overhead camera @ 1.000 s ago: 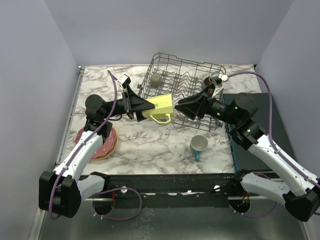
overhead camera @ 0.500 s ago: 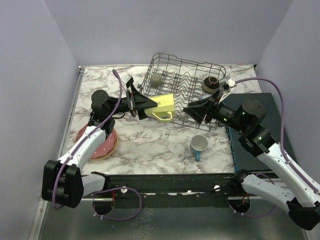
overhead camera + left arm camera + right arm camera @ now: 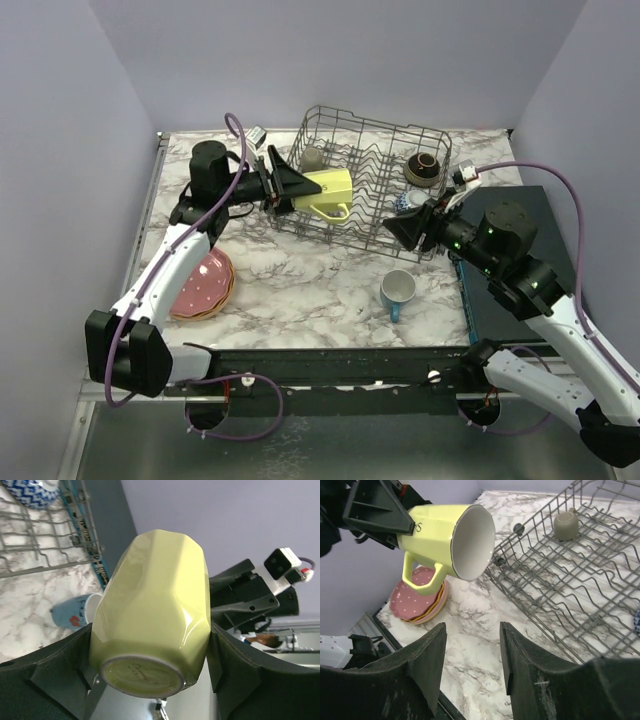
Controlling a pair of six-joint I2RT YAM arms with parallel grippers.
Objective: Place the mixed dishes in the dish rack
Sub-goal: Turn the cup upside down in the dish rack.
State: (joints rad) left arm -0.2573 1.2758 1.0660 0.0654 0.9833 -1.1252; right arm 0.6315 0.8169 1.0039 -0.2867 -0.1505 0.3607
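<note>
My left gripper (image 3: pixel 292 187) is shut on the pale yellow mug (image 3: pixel 329 190), holding it on its side above the left front of the grey wire dish rack (image 3: pixel 372 140). The mug fills the left wrist view (image 3: pixel 150 615) and shows in the right wrist view (image 3: pixel 447 537). My right gripper (image 3: pixel 402 228) is open and empty at the rack's right front edge. In the rack sit a grey-beige mug (image 3: pixel 313 158), a dark brown bowl (image 3: pixel 422 168) and a blue-white patterned bowl (image 3: pixel 411 201). A blue mug (image 3: pixel 396 292) stands on the table. A pink plate (image 3: pixel 202 285) tops a stack at the left.
A dark flat box (image 3: pixel 520 270) lies along the table's right side under my right arm. The marble table (image 3: pixel 300 280) ends in a black front rail (image 3: pixel 330 362). Walls close in the left, back and right.
My left gripper has moved the yellow mug down and back over the rack's left part. My right gripper has drawn back to the right, away from the mug.
</note>
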